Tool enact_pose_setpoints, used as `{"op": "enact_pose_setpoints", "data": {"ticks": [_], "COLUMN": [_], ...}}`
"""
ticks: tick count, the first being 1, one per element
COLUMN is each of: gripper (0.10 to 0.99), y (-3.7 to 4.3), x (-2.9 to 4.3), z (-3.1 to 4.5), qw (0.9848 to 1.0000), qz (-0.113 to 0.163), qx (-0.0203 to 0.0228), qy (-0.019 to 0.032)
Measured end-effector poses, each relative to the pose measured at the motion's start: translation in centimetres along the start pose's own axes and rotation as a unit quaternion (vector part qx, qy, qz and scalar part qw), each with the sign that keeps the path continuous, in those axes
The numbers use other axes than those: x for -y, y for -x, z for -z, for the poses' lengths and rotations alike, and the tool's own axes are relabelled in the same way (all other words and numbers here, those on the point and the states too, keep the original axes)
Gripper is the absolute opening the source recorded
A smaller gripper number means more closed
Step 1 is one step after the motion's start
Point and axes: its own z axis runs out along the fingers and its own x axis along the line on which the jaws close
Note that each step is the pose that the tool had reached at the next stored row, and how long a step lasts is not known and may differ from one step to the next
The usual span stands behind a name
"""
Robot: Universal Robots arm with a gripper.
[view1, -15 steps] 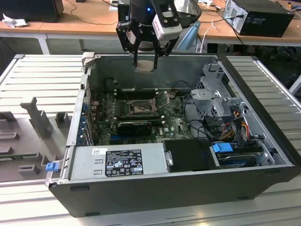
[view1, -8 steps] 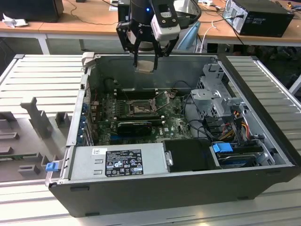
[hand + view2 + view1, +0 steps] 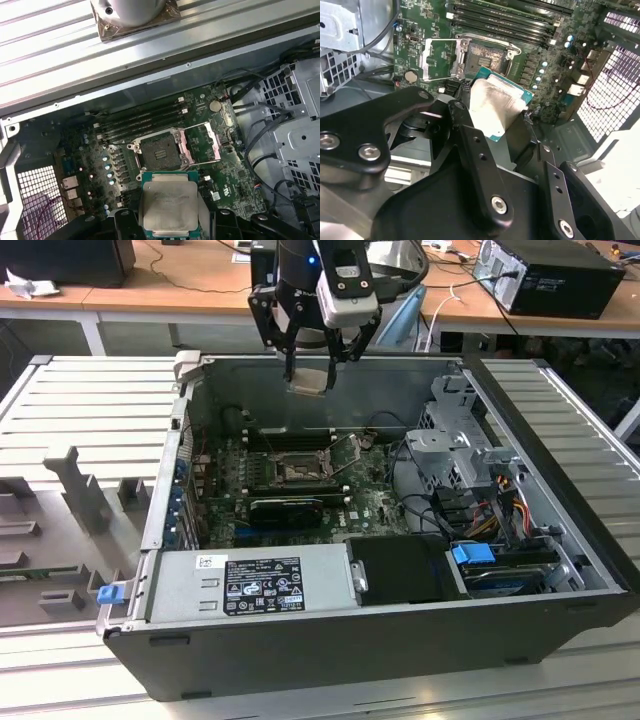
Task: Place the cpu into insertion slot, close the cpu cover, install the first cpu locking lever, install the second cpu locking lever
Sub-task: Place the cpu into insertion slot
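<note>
Pincer (image 3: 310,378) clamped on the cpu (image 3: 306,383), arm upright over the open computer case (image 3: 400,640).

Arm points straight down above the case's far wall in the exterior view. Fingers grip the cpu by opposite edges, its pale metal top showing in both wrist views. The insertion slot (image 3: 159,151) sits on the green board, well apart from the cpu, dark centre showing. The cpu cover (image 3: 202,142) lies swung open beside it. A black-and-white label (image 3: 262,585) sits on the grey power supply (image 3: 190,585); its print cannot be made out.
</note>
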Motion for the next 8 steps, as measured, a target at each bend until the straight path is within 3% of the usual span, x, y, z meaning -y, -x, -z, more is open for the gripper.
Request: {"op": "enact_pose_setpoints", "data": {"ticks": [8], "gripper": [0.529], "y": [0.01], "x": [0.00], "z": [-0.05], "qw": [0.9990], "qz": [-0.045], "qx": [0.0041], "qy": [0.0004]}}
